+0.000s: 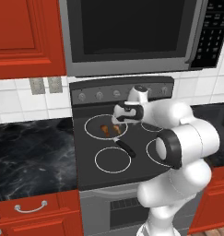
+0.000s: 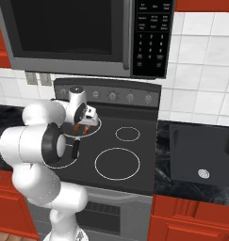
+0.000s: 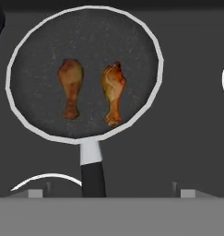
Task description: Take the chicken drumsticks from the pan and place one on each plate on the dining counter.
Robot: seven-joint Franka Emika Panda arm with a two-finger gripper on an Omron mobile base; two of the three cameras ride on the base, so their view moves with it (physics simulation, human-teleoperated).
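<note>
The shallow round dark frying pan point(image 3: 85, 71) with a thin pale rim sits on the back left burner of the black flat stove top point(image 1: 132, 161). Its short black straight handle point(image 3: 92, 173) points toward the front of the stove. Inside the pan lie two small orange-brown roasted chicken drumsticks. The left drumstick point(image 3: 70, 87) and the right drumstick point(image 3: 113, 92) lie side by side, near each other but not touching, thick ends up and thin ends down in the hand view. In the left base view they show as small orange bits point(image 1: 109, 129) in the pan point(image 1: 105, 126). The white robot arm bends over the stove, and its pincer point(image 3: 107, 193) hangs above the pan, looking straight down on it. Its two small dark finger tips point(image 3: 35, 193) stand wide apart, one on each side of the handle, and they hold nothing. In the right base view the pincer point(image 2: 83, 125) seems to be just over the drumsticks, though the arm hides part of the pan there. A big grey microwave oven point(image 1: 132, 32) hangs over the stove, with red cabinets point(image 1: 26, 37) beside it. The black marble tabletop point(image 1: 32, 156) runs to the left of the stove, over a red drawer with a silver handle point(image 1: 30, 208). A dark sink point(image 2: 200, 155) sits to the right of the stove.
</note>
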